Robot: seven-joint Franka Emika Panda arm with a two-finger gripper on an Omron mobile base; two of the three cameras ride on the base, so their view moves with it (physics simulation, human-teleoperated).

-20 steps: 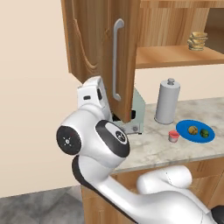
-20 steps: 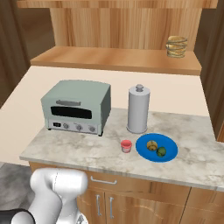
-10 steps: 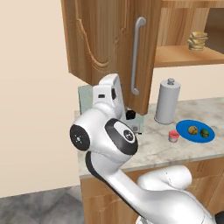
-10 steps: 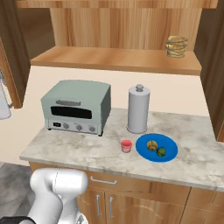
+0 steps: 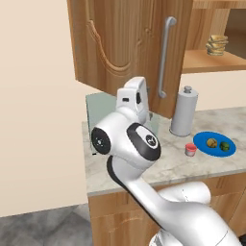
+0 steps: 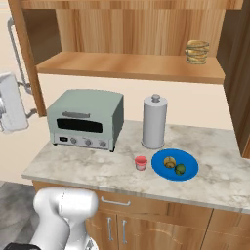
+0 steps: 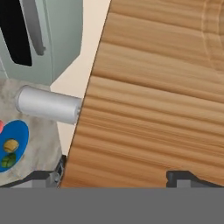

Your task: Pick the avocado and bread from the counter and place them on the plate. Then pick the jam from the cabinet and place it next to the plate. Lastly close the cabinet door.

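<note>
Final step in hand: closing the cabinet door (image 5: 129, 45), upper centre of the left base view. Avocado (image 6: 180, 169) and bread (image 6: 169, 162) lie on the plate (image 6: 188, 160); jam (image 6: 141, 163) just beside. End effector (image 7: 118, 179) spread wide, holding nothing, facing the door; next, push it shut.

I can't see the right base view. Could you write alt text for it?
On a marbled counter, a blue plate holds bread and an avocado, with a red jam jar beside it. Behind stand a toaster oven and a paper towel roll.

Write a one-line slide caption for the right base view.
Avocado and bread on the blue plate, jam beside it, cabinet door open.
</note>
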